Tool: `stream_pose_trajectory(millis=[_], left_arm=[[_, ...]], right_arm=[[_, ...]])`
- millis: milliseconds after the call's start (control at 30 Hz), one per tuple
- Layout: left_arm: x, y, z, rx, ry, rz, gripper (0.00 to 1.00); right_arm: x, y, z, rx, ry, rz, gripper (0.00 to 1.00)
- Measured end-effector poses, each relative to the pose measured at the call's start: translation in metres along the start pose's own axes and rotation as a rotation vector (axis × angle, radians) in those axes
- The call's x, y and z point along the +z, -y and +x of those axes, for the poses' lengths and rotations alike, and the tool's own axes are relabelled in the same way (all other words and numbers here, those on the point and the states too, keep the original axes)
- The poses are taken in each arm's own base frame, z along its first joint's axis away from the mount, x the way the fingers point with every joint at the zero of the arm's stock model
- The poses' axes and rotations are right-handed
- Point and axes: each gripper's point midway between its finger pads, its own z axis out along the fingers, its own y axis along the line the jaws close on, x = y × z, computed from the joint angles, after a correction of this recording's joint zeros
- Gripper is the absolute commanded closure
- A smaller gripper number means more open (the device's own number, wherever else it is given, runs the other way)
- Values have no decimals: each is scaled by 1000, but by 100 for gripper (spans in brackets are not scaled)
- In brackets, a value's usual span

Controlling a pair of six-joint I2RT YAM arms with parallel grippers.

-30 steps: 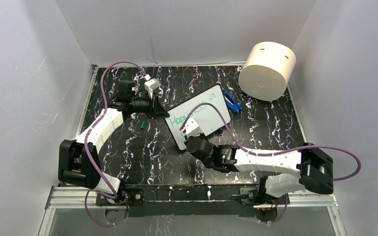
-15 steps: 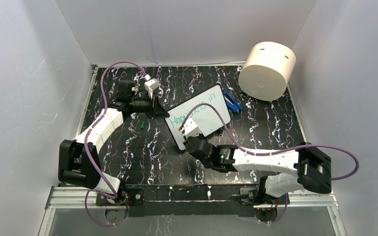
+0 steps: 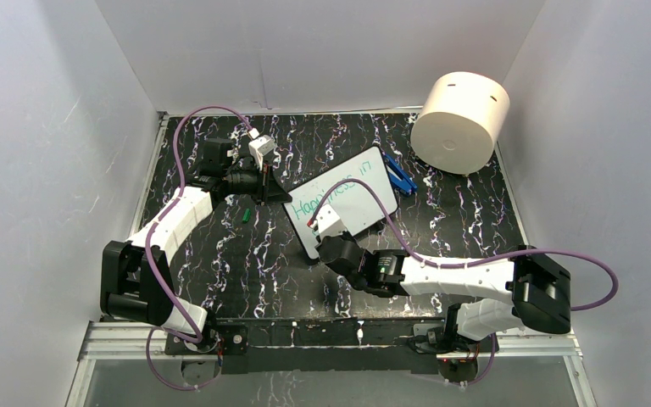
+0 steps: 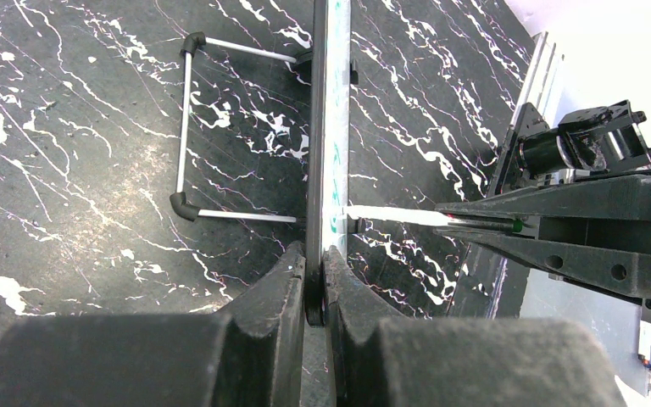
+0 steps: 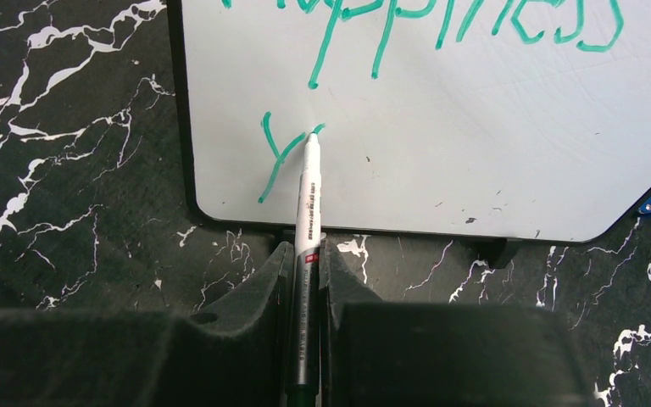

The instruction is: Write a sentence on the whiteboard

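Observation:
The whiteboard (image 3: 364, 182) stands tilted on the black marbled table. My left gripper (image 3: 284, 195) is shut on its left edge. Seen edge-on in the left wrist view, the whiteboard (image 4: 328, 127) runs up from that gripper (image 4: 314, 254). My right gripper (image 3: 322, 231) is shut on a white marker (image 5: 308, 199), and the gripper (image 5: 307, 250) sits just below the board's lower edge. The marker tip touches the whiteboard (image 5: 475, 127) at a teal "y" (image 5: 281, 153) that begins a second line. The sentence (image 5: 475, 21) reads "Happiness" above it; from above the sentence (image 3: 331, 191) reads "Happiness in".
A big cream cylinder (image 3: 460, 121) lies at the back right. A blue object (image 3: 400, 175) sits beside the board's right corner. A small green cap (image 3: 244, 215) lies on the table under the left arm. The board's wire stand (image 4: 182, 127) props it from behind.
My right arm has stayed almost still at the board's lower part with the marker. The left arm and the whiteboard have stayed still.

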Motion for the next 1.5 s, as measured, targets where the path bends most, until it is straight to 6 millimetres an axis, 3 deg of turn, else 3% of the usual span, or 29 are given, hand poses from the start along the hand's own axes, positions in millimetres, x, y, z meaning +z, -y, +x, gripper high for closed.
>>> stream_pose_trajectory(millis=[633,1500], left_arm=[[0,0,0,0,0,0,100],[0,0,0,0,0,0,100]], right_arm=[[-2,2,15,-15,-55,5,100],[1,16,5,-33,-14,76,100]])
